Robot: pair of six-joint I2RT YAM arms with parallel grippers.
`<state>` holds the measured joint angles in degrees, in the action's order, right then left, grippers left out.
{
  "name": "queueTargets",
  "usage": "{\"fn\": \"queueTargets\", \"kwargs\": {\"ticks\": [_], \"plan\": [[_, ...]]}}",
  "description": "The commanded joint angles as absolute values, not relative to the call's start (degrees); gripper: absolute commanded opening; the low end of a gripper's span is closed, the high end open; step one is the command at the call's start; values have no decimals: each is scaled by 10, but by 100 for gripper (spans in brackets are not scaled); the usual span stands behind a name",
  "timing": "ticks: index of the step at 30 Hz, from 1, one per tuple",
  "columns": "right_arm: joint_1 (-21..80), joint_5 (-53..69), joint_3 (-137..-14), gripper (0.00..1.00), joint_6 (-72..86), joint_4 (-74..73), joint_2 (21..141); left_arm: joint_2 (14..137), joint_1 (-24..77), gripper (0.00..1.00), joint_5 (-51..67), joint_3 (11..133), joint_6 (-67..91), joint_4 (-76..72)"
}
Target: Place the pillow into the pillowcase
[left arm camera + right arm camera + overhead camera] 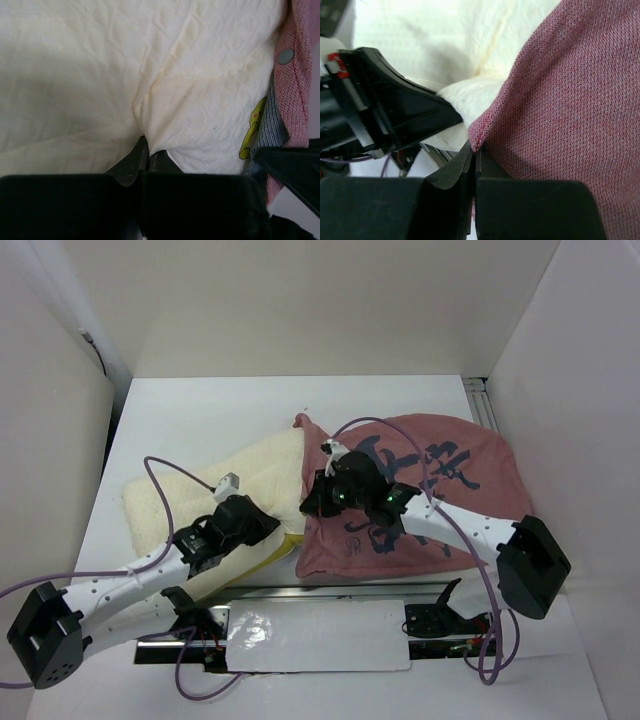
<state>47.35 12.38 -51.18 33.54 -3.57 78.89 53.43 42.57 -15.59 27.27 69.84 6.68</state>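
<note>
The cream pillow (205, 490) lies left of centre, its right end tucked under the open edge of the dusty pink-red pillowcase (440, 480) with dark calligraphy marks. My left gripper (268, 530) is shut on a pinched fold of the pillow (150, 90) near its yellow-piped near corner. My right gripper (318, 502) is shut on the pillowcase's hem (555, 100) at the opening, next to the pillow (445, 30). The pillowcase edge (295, 100) and a yellow logo (252, 130) show in the left wrist view. My left gripper (148, 152) and right gripper (476, 152) show closed jaws.
White walls enclose the table (200, 410) on three sides. A metal rail with a white plate (310, 635) runs along the near edge between the arm bases. Purple cables (160, 475) loop over the pillow and pillowcase.
</note>
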Motion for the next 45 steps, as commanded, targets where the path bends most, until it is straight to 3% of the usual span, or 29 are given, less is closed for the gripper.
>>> {"fn": "queueTargets", "kwargs": {"ticks": [1, 8, 13, 14, 15, 16, 17, 19, 23, 24, 28, 33, 39, 45], "plan": [[481, 151, -498, 0, 359, 68, 759, 542, 435, 0, -193, 342, 827, 17], [464, 130, -490, 0, 372, 120, 733, 592, 460, 0, -188, 407, 788, -1], [454, 113, -509, 0, 346, 63, 733, 650, 504, 0, -188, 445, 755, 84], [454, 113, -509, 2, 345, 33, 733, 671, 504, 6, -188, 455, 749, 107], [454, 113, -509, 8, 338, 13, 733, 682, 510, 20, -188, 467, 749, 141], [454, 122, -509, 15, 312, -6, 733, 692, 510, 35, -196, 495, 724, 197], [454, 122, -509, 23, 301, -57, 733, 702, 510, 58, -205, 510, 714, 229], [454, 109, -509, 47, 279, -103, 728, 717, 510, 67, -256, 540, 728, 345], [454, 45, -502, 72, 273, -179, 701, 701, 510, 85, -308, 572, 751, 417], [454, 35, -508, 75, 273, -185, 695, 694, 510, 100, -315, 572, 744, 409], [447, -31, -560, 75, 261, -196, 681, 674, 452, 100, -309, 591, 710, 368], [424, -135, -608, 72, 261, -183, 714, 728, 332, 100, -198, 661, 571, 280], [371, -161, -735, 62, 235, -195, 855, 942, 293, 100, -85, 790, 481, 272], [341, -141, -874, 57, 204, -233, 996, 1078, 287, 100, -63, 865, 468, 288]]}}
